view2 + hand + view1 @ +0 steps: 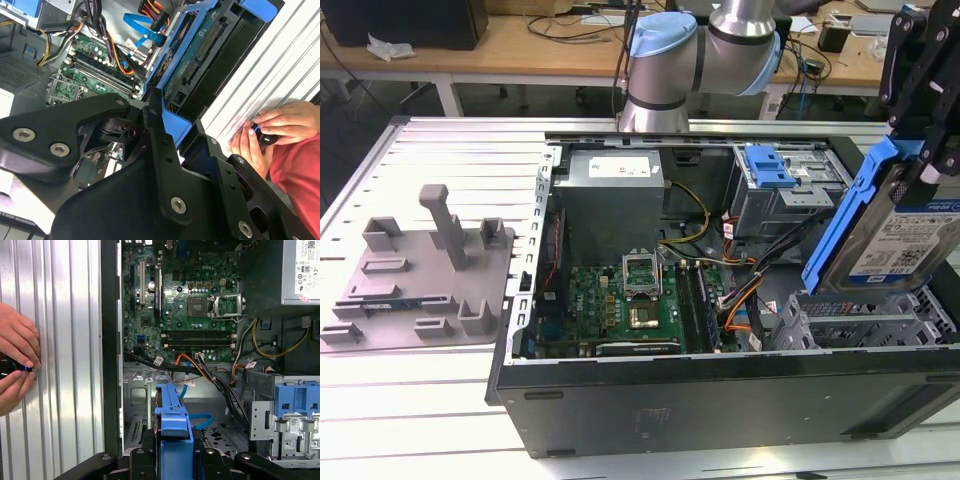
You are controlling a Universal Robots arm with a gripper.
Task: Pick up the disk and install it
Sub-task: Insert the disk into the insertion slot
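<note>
One silver hard drive in a bright blue plastic carrier (903, 228) sits clamped, tilted, in my black gripper (924, 150) above the grey metal drive bay (865, 320); entering skewed, it could jam.

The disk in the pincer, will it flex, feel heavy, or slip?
Probably stiff: the disk is a blue-framed metal slab and shows no sag, tilted in the pincer. Likely dense for its size. Its smooth plastic edges might slip.
</note>
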